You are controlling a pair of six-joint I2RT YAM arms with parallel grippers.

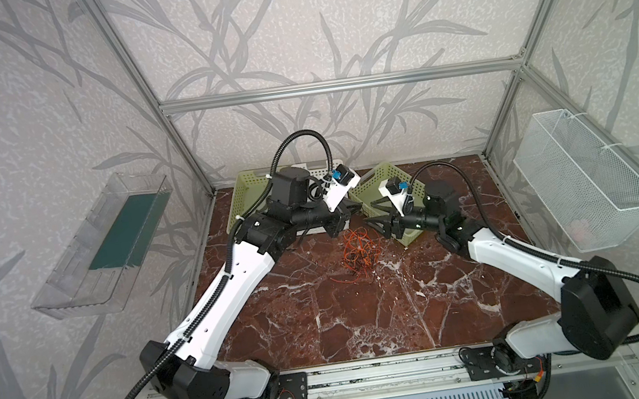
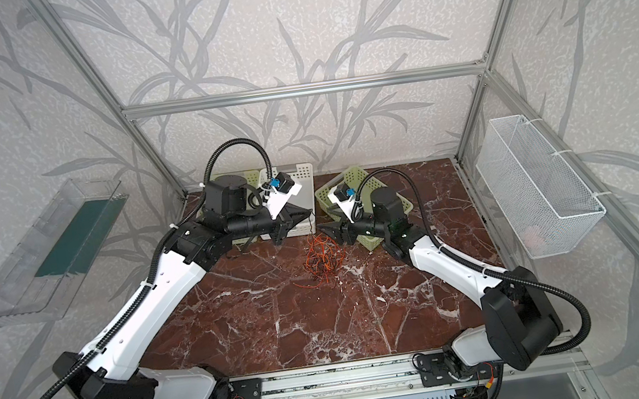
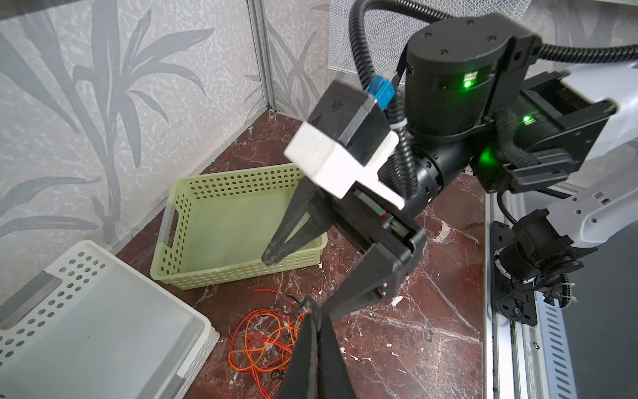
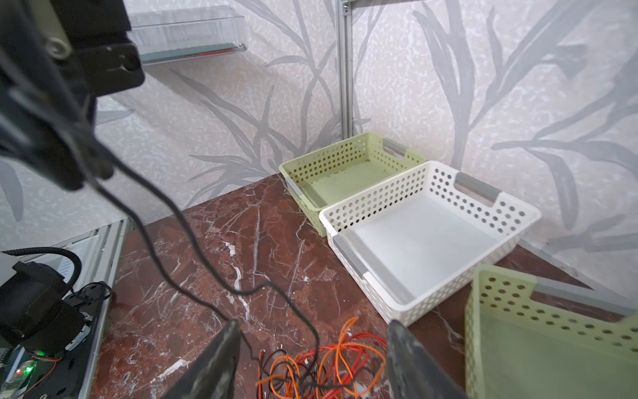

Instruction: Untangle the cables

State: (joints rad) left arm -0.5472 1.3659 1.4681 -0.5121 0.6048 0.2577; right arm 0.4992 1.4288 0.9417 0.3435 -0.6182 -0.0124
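Observation:
The cables (image 1: pixel 360 251) (image 2: pixel 321 257) lie as a loose tangle of orange, red and black wires on the marble table (image 1: pixel 324 313), in front of the baskets. My left gripper (image 1: pixel 356 207) (image 3: pixel 317 311) hangs high above the tangle, shut on a black cable (image 4: pixel 193 235). That cable runs slack from its tip down into the pile. My right gripper (image 1: pixel 372 218) (image 4: pixel 314 324) stands open over the right side of the tangle (image 4: pixel 328 366), with wires showing below between its fingers, which touch none of them. The two grippers face each other closely.
A green basket (image 1: pixel 244 185) and a white basket (image 2: pixel 297 174) stand at the back, partly hidden by the left arm. Another green basket (image 1: pixel 374 178) sits under the right wrist. A wire mesh basket (image 1: pixel 583 174) hangs on the right wall and a clear shelf (image 1: pixel 106 245) on the left.

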